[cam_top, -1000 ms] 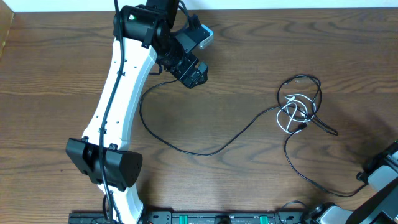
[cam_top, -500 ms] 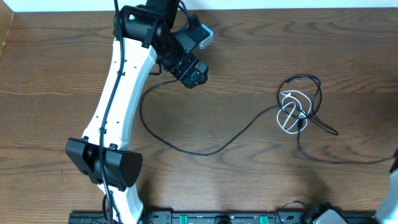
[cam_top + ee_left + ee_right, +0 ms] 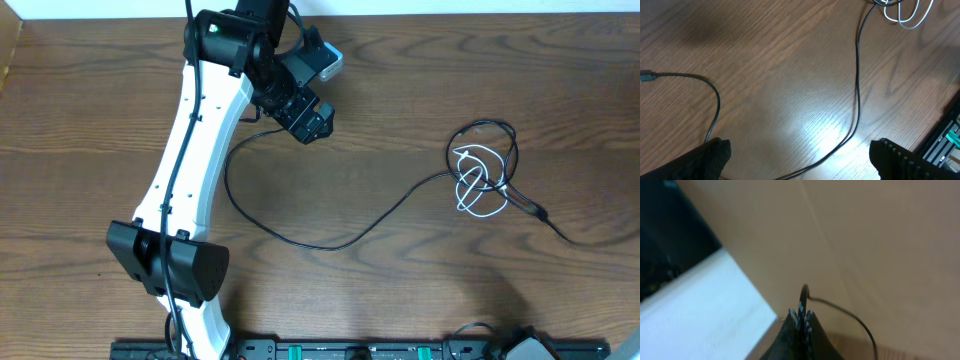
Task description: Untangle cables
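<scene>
The long black cable curves from under my left gripper across the table into a tangle at the right. The white cable loops through that tangle. From there the black cable runs on right and down past a thicker piece. In the left wrist view my left gripper is open above the black cable, with a plug end at the left and the white cable at the top. My right gripper is outside the overhead view and shut on the black cable.
A black rail with green connectors runs along the table's front edge. The left arm's white links and black base joint stand over the left half. A pale board shows in the right wrist view.
My right arm has left the overhead view to the right with the black cable's end. The slack loop at the lower right is pulled out and the tangle has shifted slightly. The left arm stays still.
</scene>
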Robot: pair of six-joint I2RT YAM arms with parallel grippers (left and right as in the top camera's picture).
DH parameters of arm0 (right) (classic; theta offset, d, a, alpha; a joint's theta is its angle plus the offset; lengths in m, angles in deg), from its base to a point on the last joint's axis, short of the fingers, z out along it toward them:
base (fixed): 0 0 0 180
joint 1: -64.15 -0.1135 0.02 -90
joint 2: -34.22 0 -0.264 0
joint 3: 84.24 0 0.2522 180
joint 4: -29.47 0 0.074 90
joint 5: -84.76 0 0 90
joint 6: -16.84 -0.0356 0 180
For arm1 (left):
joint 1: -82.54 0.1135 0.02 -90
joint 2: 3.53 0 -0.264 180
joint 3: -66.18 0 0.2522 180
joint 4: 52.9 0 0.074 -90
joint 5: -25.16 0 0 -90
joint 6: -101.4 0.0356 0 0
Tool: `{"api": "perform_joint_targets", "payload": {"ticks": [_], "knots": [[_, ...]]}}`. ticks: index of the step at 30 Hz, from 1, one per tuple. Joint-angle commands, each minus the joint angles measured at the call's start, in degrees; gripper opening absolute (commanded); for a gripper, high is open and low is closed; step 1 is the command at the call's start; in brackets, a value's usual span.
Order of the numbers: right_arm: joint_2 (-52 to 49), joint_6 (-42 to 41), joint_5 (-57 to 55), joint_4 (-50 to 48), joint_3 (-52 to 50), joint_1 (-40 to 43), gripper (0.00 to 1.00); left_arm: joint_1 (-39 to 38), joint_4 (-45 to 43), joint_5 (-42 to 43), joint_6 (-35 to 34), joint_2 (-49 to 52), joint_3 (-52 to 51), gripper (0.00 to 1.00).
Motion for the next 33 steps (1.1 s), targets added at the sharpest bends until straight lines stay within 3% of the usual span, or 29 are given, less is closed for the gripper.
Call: {"api": "perform_joint_targets", "payload": {"ticks": [1,9,22,33], "knots": [[0.5,0.5,-0.1,-2.9,1.7,3.0,0.01,0.2,0.4,0.9,0.4,0.0,-0.2,0.93],[-0.6,0.5,-6.0,-5.2,1.7,5.0,0.01,0.2,0.4,0.9,0.4,0.0,-0.2,0.93],[-13.0,8.1,-7.5,-8.2,1.7,9.0,0.01,0.2,0.4,0.9,0.3,0.0,-0.2,0.93],[-25.0,9.6,-4.8,1.5,1.7,17.2,0.01,0.2,0.3,1.0,0.0,0.0,-0.2,0.93]]}}
